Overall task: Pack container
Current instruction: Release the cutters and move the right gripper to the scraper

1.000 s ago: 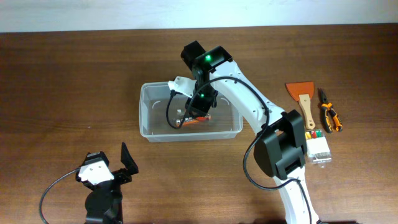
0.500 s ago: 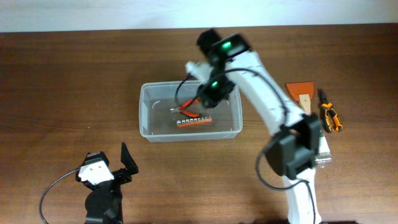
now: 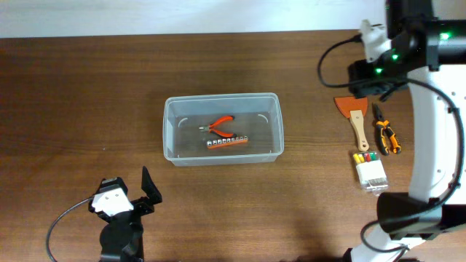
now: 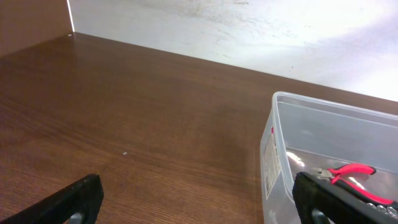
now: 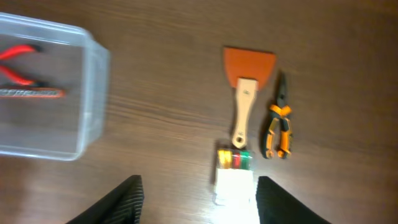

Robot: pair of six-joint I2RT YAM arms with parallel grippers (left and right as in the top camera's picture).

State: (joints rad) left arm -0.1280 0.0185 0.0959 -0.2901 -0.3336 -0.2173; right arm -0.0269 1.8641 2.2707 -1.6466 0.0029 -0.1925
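Observation:
The container is a clear plastic tub at the table's middle, also in the left wrist view and the right wrist view. Inside it lie red-handled pliers and an orange strip of sockets. An orange scraper, orange-and-black pliers and a small clear case of coloured bits lie on the table at the right. My right gripper is open and empty, high above the scraper. My left gripper is open and empty, well above the table at the front left of the tub.
The right arm's base stands at the front right, near the case of bits. A pale wall runs behind the table's far edge. Bare wood lies left of the tub.
My right gripper has let go of the red pliers in the tub, risen out of it and swung far right, over the scraper. The left arm has not moved.

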